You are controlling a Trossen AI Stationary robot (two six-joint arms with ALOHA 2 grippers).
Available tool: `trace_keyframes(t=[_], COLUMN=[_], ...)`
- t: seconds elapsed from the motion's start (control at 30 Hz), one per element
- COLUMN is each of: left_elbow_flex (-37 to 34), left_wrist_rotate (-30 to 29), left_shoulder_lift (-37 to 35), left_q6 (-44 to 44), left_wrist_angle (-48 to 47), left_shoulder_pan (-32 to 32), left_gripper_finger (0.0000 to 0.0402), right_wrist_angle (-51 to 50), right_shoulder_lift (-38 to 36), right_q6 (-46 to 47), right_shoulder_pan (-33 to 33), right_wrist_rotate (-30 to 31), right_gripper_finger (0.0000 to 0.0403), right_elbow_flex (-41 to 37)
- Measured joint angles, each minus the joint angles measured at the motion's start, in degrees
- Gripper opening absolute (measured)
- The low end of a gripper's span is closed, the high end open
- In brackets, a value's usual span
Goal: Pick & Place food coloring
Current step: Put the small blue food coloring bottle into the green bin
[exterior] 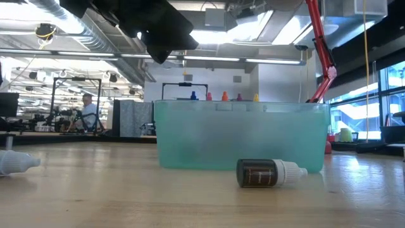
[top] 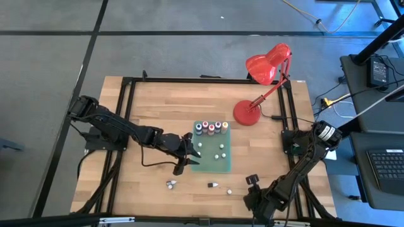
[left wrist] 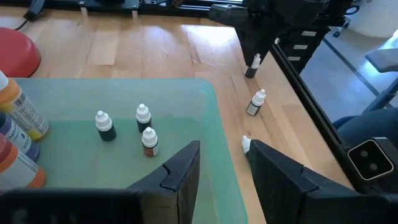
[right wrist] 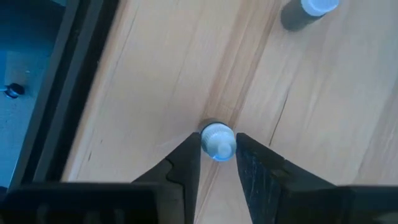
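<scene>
The food coloring bottles are spread out. Several taller ones point(top: 211, 128) stand in a row on the far edge of the green mat point(top: 221, 164), and several small ones point(left wrist: 127, 127) stand on its middle. A dark bottle point(exterior: 269, 172) lies on its side on the wood before the mat. My left gripper point(left wrist: 224, 149) hovers open over the mat's near left corner point(top: 192, 154). My right gripper point(right wrist: 217, 146), at the table's near right point(top: 252, 181), points steeply down, part open around a small upright bottle point(left wrist: 253, 66). My right gripper has the small bottle's white cap point(right wrist: 217, 140) between its two fingers, one on either side. The fingers come from above, pointing steeply down. The bottle stands upright with its dark base point(left wrist: 250, 73) on the wooden table.
Another small bottle point(right wrist: 308, 9) stands close beside the one between my right gripper's fingers, and a pale one point(top: 170, 184) lies near the table's front left. A red desk lamp point(top: 259, 94) stands at the back right. A black frame point(top: 126, 126) rims the table.
</scene>
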Motion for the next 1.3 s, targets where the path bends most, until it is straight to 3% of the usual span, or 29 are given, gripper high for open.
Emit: trace_keyframes(t=[0.37,0.53,0.73,1.0,1.3], left_elbow_flex=[0.0,0.0,0.0,0.0,0.0], left_wrist_rotate=[0.0,0.0,0.0,0.0,0.0], left_shoulder_lift=[0.0,0.0,0.0,0.0,0.0], left_q6=[0.0,0.0,-0.2,0.0,-0.4], left_wrist_angle=[0.0,0.0,0.0,0.0,0.0], left_shoulder_pan=[0.0,0.0,0.0,0.0,0.0], left_gripper_finger=[0.0134,0.0136,0.0132,0.0132,0.0135], right_wrist_angle=[0.6,0.5,-9.7,-21.2,-22.0], right_shoulder_lift=[0.0,0.0,-0.2,-0.3,-0.4], right_q6=[-1.2,-0.7,1.8,-5.0,-24.8], right_shoulder_pan=[0.0,-0.4,-2.6,-12.4,-25.9], right_wrist_rotate=[0.4,0.4,-0.2,0.5,3.7], right_gripper_finger=[0.0101,0.0069,0.0058,0.0058,0.0058], right_elbow_flex=[0.0,0.1,4.3,14.7,23.6])
